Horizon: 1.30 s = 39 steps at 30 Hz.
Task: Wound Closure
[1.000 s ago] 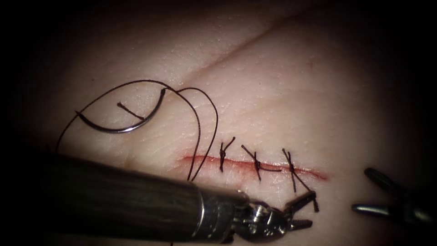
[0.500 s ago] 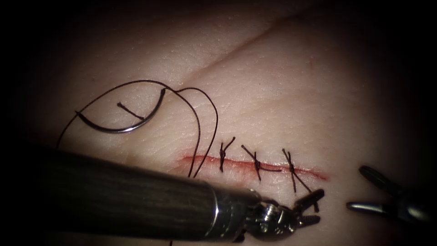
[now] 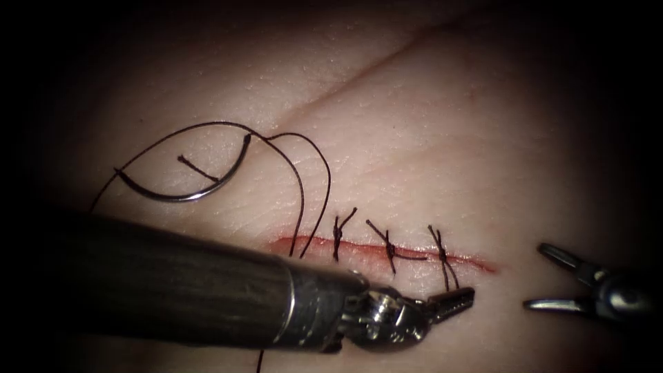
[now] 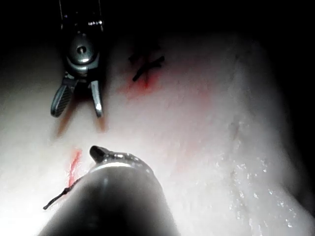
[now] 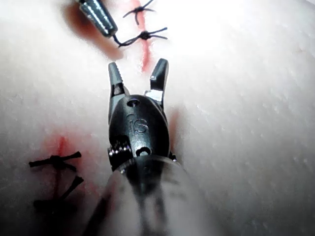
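Observation:
The cut [image 3: 311, 243] in the tissue [image 3: 428, 138] carries three knotted stitches [image 3: 389, 249]. My left tool [image 3: 452, 301] lies just below the cut's right end, its jaws shut on the lower thread tail [image 3: 445, 276] of the rightmost stitch. The right wrist view shows this left tool [image 5: 98, 17] with the tail [image 5: 129, 40] running to the knot. My right tool [image 3: 535, 276] stands open to the right of the cut and holds nothing; the same tool [image 5: 139, 73] [image 4: 78, 103] appears in both wrist views. The curved needle [image 3: 179, 197] lies free on the tissue, left of the cut and not in it.
Dark thread [image 3: 304, 186] loops from the needle's rear end down to the cut's left end. A short cut thread piece [image 3: 197, 168] lies inside the needle's curve. Red fluid lines the cut. The left shaft [image 3: 173, 290] covers the tissue below the cut.
The left tool's jaws have shut on the rightmost stitch's thread tail, and the tool shifted slightly. The right tool edged left, still open. The needle has not moved.

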Motion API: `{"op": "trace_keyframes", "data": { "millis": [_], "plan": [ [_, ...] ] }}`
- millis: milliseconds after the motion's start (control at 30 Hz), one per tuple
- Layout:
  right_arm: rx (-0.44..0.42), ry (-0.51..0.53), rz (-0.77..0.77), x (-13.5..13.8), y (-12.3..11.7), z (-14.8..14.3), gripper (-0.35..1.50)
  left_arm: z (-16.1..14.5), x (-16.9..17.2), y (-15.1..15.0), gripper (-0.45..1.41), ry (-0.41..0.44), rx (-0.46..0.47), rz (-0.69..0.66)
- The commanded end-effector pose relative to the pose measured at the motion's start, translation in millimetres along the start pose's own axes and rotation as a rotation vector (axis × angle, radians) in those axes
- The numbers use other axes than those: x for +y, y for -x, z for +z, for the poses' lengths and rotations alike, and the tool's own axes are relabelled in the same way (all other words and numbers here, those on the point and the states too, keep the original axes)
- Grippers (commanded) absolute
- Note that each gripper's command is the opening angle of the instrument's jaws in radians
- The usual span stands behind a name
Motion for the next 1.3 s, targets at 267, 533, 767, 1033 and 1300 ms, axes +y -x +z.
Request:
{"op": "trace_keyframes", "data": {
  "millis": [267, 533, 767, 1033, 1300],
  "plan": [
    [0.07, -0.076, -0.194, -1.7, 1.3, 6.3, 1.43, -1.3, 0.0, -1.1, -0.45, 0.002, -0.002, -0.014],
    [0.111, -0.051, -0.248, -2.2, 0.1, 8.0, 1.38, -1.8, 0.1, -1.5, -0.45, 0.003, -0.003, -0.014],
    [0.154, -0.066, -0.261, -2.0, -0.8, 10.7, 1.36, -1.4, 0.1, -1.5, -0.45, 0.002, -0.005, -0.02],
    [0.204, -0.098, -0.336, -1.4, -0.6, 12.8, 1.33, -1.8, -0.2, -1.3, -0.45, 0.009, 0.011, -0.057],
    [0.244, -0.134, -0.364, -2.0, -1.4, 14.1, 1.33, -1.9, -0.5, -1.2, -0.45, 0.016, 0.019, -0.076]
  ]
}}
